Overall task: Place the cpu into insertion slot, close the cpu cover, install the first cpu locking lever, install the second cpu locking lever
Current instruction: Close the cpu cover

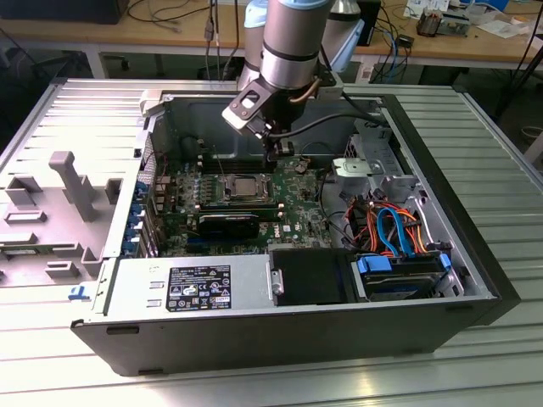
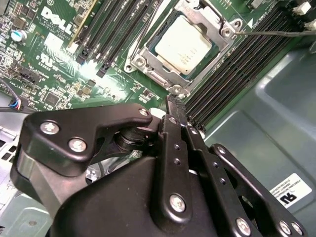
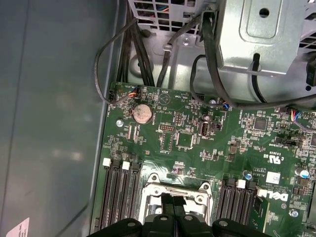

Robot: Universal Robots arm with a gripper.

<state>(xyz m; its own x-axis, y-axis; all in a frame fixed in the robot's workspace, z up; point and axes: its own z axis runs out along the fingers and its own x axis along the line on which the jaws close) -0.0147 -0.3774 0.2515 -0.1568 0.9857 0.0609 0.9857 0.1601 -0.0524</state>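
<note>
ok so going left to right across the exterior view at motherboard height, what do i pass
grey plastic part → blue card clips → cpu → orange and blue cables

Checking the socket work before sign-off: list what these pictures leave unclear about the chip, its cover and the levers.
- First wrist view: the gripper and the picture's edge hide most of the socket.
- Second wrist view: the gripper's own body hides what its tips touch beside the cover; the thin rod runs off the edge.
- Exterior view: levers around the chip are too small to judge.
</note>
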